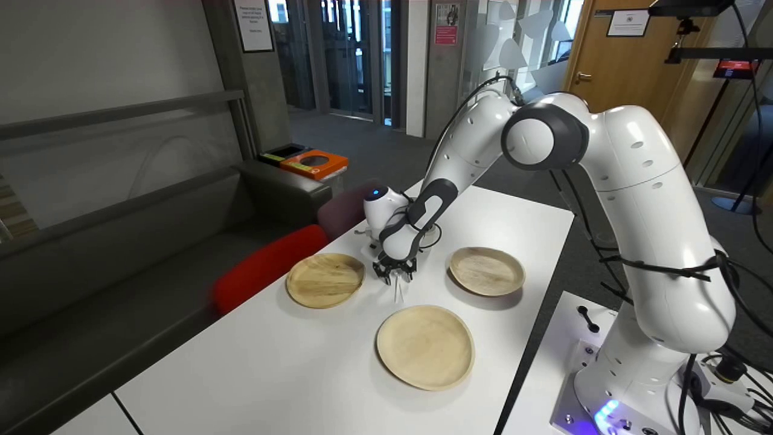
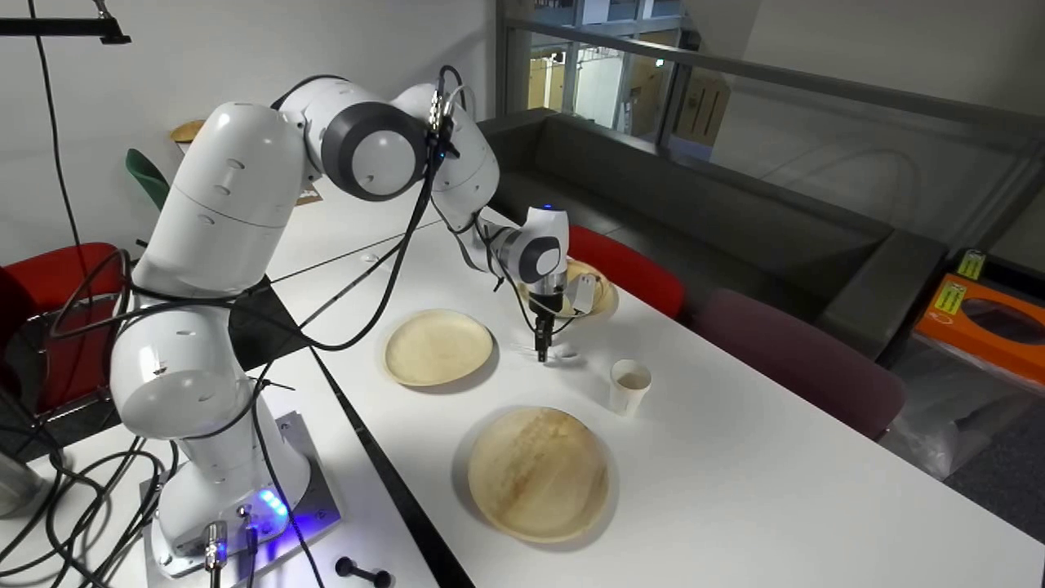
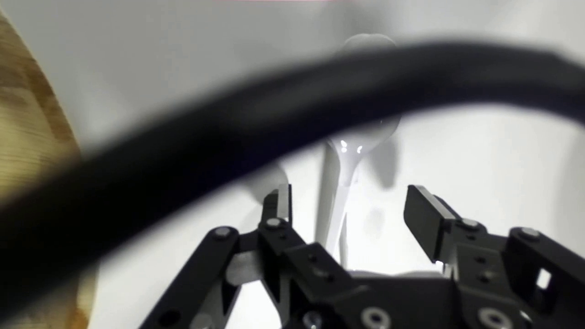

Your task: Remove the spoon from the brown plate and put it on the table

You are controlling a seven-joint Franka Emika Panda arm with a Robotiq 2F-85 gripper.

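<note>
On the white table (image 1: pixel 272 368), grasping the spoon looks like the step in hand, so closing the fingers suits it. The gripper (image 3: pixel 348 194) should not twist; its fingers (image 3: pixel 422 221) stand spread, pinching nothing. Between them the spoon (image 3: pixel 349 159) appears to rest on the table: pale, glossy, slim-handled, its rounded end partly hidden.

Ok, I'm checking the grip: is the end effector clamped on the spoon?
No, in the wrist view the end effector is open, with a gap on each side of the spoon.
</note>
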